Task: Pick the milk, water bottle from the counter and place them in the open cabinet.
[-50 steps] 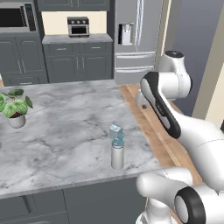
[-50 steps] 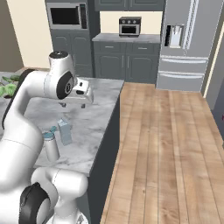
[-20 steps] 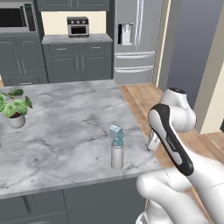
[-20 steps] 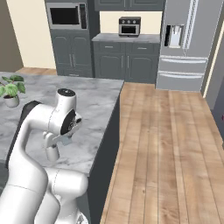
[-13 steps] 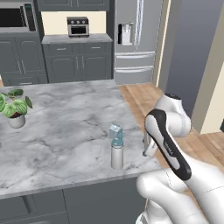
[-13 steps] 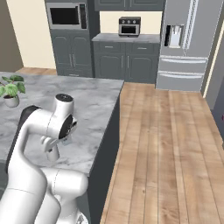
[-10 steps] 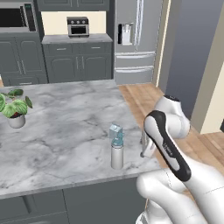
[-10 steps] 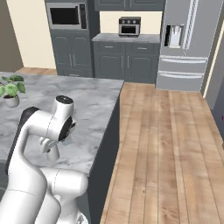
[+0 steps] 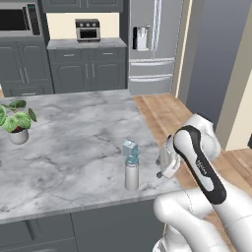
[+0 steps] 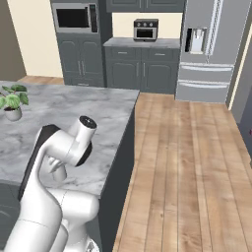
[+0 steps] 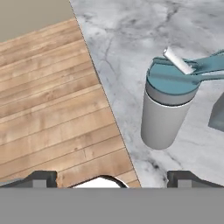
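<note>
In the left base view the water bottle (image 9: pixel 131 170) is seen upright on the counter (image 9: pixel 69 138) near its front edge, the milk (image 9: pixel 130 146) just behind it, and the gripper (image 9: pixel 163 161) is held just beside the bottle on its right. In the right base view the arm is bent low over the counter corner. In the hand view the jaws are spread wide and empty, and the bottle (image 11: pixel 166 114) is seen ahead, offset toward the right fingertip. The approach step is judged in hand; a sideways centring and a close are needed next.
</note>
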Tool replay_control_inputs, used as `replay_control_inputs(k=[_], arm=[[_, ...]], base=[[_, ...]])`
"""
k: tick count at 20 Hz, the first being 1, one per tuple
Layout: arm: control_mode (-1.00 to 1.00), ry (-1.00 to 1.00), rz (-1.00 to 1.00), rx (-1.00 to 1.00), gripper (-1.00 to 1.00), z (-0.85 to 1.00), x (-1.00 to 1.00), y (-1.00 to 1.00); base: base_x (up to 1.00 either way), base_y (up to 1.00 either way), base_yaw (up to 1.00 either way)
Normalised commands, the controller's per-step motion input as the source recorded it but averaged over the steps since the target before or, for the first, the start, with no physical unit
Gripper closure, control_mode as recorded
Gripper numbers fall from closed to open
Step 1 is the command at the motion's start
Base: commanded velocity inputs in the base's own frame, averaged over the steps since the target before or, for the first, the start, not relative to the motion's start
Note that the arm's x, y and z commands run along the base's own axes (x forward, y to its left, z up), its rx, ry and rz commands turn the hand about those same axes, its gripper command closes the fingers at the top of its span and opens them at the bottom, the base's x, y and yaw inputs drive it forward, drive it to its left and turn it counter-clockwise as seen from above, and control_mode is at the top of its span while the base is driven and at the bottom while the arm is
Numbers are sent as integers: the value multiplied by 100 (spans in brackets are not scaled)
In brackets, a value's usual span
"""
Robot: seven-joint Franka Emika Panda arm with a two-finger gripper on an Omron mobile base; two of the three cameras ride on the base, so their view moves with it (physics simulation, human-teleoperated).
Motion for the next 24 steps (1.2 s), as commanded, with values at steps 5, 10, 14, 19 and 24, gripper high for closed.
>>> replay_control_inputs(k=[5, 10, 14, 19, 24], arm=[[-100, -2, 0, 18, -100, -5, 0, 0], [-100, -12, 0, 3, -100, -3, 0, 5], [-100, -14, 0, 3, -100, 0, 0, 4], [-100, -11, 0, 9, -100, 0, 0, 0], [-100, 0, 0, 17, -100, 0, 0, 0]], base=[[0, 0, 0], [0, 0, 0], [0, 0, 0], [0, 0, 0], [0, 0, 0]])
